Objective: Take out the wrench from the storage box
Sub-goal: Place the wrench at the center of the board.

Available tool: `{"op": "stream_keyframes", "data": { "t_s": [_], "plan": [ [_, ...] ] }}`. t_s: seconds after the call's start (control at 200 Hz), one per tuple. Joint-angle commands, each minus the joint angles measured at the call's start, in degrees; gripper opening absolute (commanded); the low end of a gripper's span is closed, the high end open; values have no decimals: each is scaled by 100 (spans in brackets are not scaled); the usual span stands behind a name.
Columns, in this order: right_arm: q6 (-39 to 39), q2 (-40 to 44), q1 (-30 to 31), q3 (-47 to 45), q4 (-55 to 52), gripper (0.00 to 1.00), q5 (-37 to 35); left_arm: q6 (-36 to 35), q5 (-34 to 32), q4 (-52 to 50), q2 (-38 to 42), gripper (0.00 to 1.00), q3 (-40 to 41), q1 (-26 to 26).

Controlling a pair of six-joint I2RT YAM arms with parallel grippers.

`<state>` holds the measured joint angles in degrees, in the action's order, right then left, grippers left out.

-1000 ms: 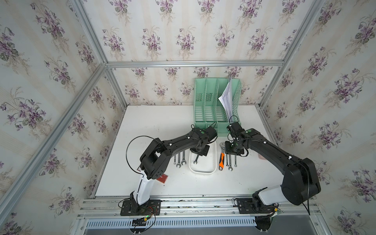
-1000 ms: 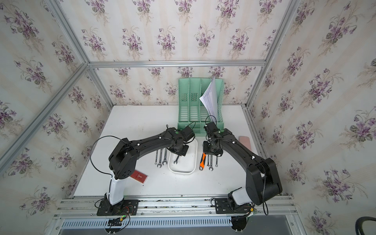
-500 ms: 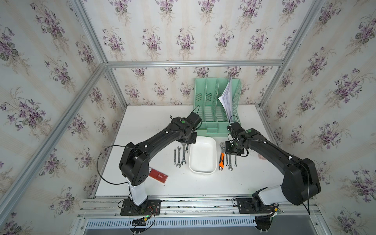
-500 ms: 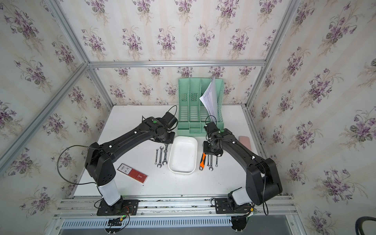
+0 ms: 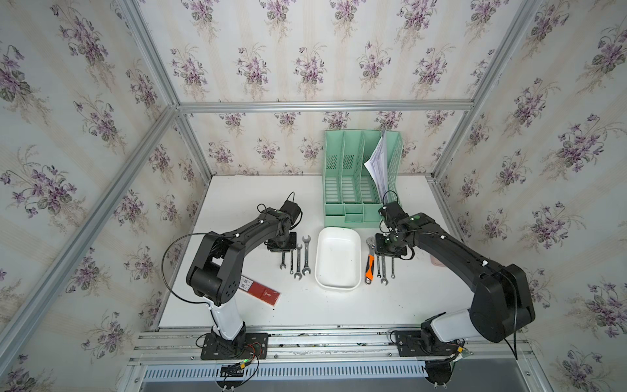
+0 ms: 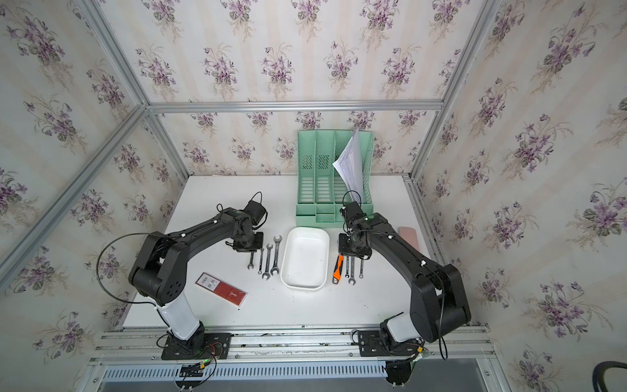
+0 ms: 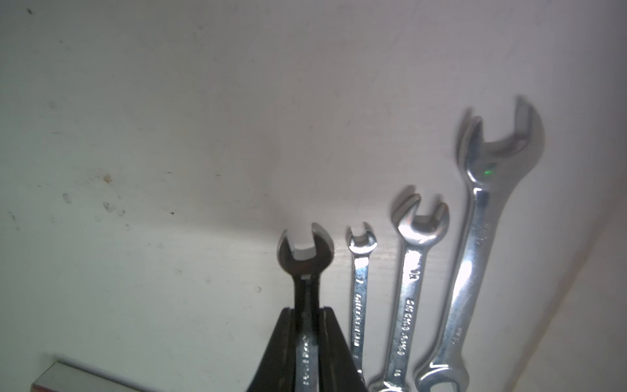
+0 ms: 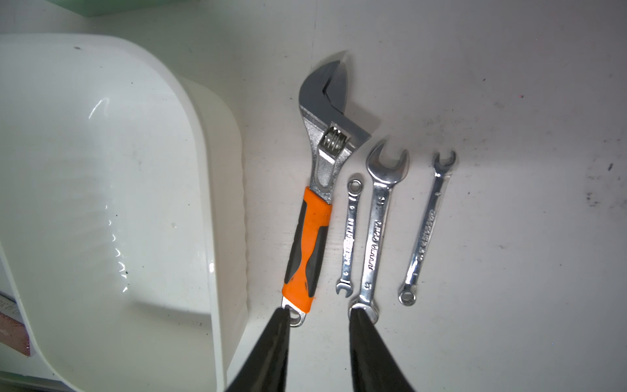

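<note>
Now your left fingers (image 7: 276,359) pinch the wrench (image 7: 305,269) by its shank, likely to lay it beside the row (image 7: 412,271); right fingers (image 8: 369,356) hang parted, empty.

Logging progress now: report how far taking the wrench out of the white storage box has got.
Done: the storage box is empty. In hand: the left gripper is shut on a wrench beside three other wrenches lying on the table; whether it rests there is unclear. The right gripper hangs open by the orange-handled wrench, holding nothing. Left: probably only releasing that wrench.
</note>
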<state>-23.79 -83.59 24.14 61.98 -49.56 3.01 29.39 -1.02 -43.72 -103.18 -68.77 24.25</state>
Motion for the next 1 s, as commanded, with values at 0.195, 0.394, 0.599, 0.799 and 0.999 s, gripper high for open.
{"op": "stream_keyframes", "data": {
  "t_s": [0.195,0.394,0.599,0.799,0.999],
  "plan": [
    [59,75,1,247,30,35,-98,69,206,559,-212,20,335,-33],
    [177,268,3,330,504,33,-479,78,-137,336,239,46,230,-34],
    [459,1038,2,47,1607,56,-1443,-40,-1018,227,1285,70,3,-178],
    [969,1774,2,-756,3195,79,-2582,-238,-2269,802,2258,94,205,-457],
    [1962,1956,-239,-2178,5567,84,-3789,-611,-3499,1867,2969,99,1055,-698]
  ]
}}
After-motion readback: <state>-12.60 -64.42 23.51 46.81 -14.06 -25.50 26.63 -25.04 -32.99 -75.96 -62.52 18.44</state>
